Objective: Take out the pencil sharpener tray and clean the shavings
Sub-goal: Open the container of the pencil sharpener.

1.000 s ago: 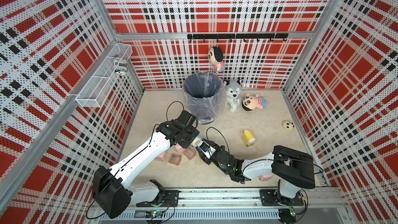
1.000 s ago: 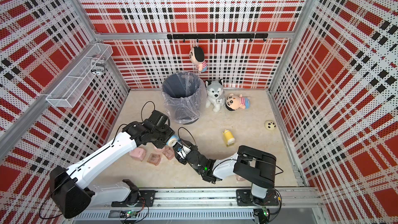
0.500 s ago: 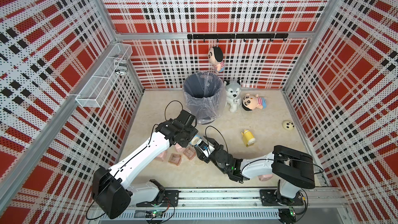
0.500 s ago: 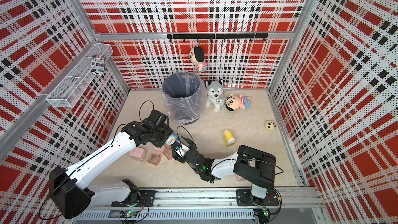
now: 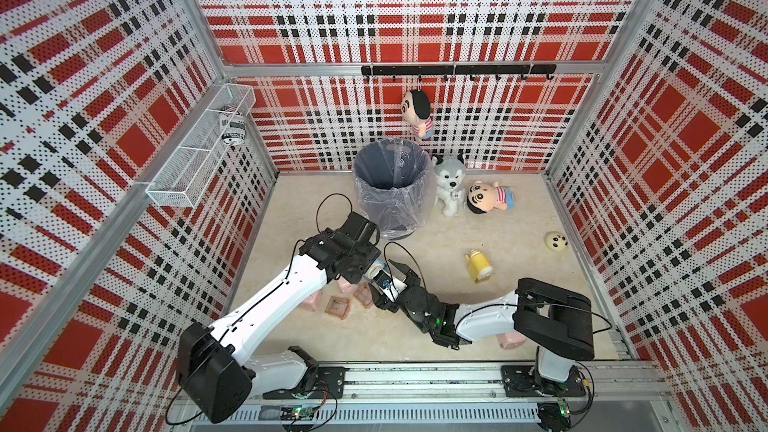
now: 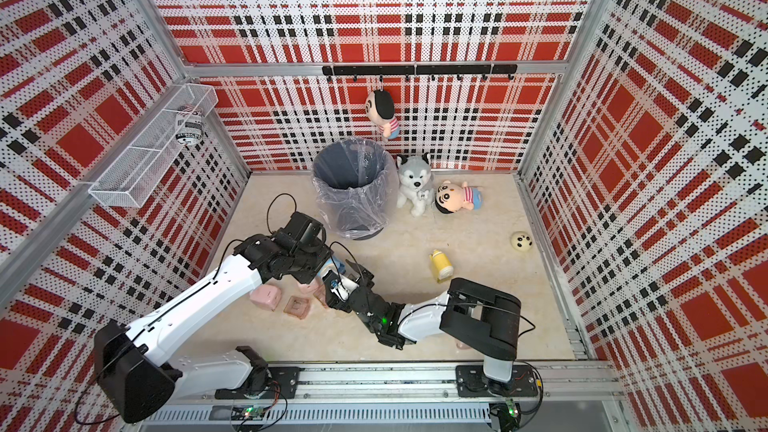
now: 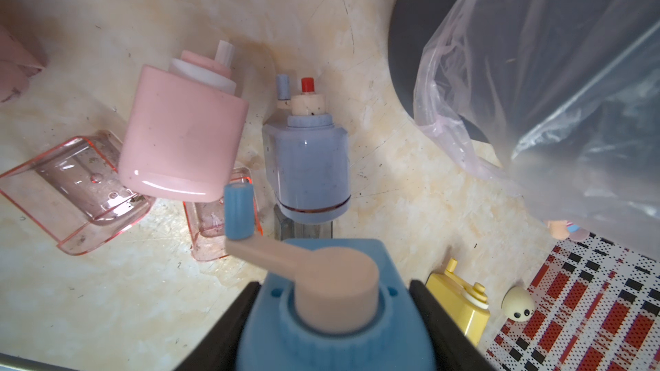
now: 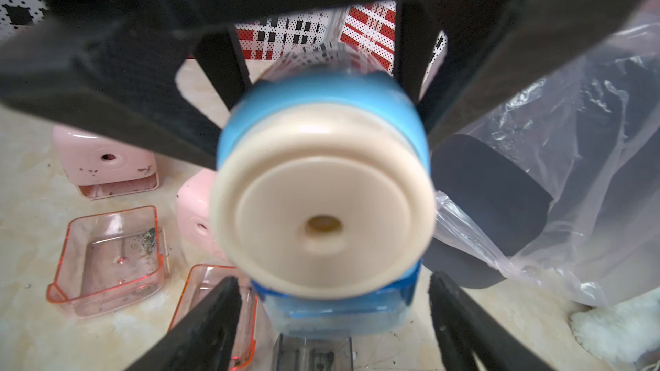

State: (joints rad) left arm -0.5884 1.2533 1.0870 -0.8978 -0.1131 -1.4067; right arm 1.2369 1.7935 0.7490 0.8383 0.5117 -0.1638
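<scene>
The lined trash bin (image 5: 390, 184) stands near the back edge of the surface (image 5: 519, 284), left of middle. Just in front of it the left gripper (image 7: 334, 292) is clamped on the blue sharpener (image 8: 321, 201), held clear of the surface and beside the bin, not over it. The right gripper (image 8: 332, 278) faces the sharpener's cream front with its jaws spread either side, touching nothing. The blue tray (image 8: 339, 310) looks seated in the sharpener's base. From where I stand, the worry is the pull: jaws closing on the body instead of the tray would drag against the left grip, and a tray jerking free here would scatter shavings among the pink trays (image 8: 107, 262) below.
</scene>
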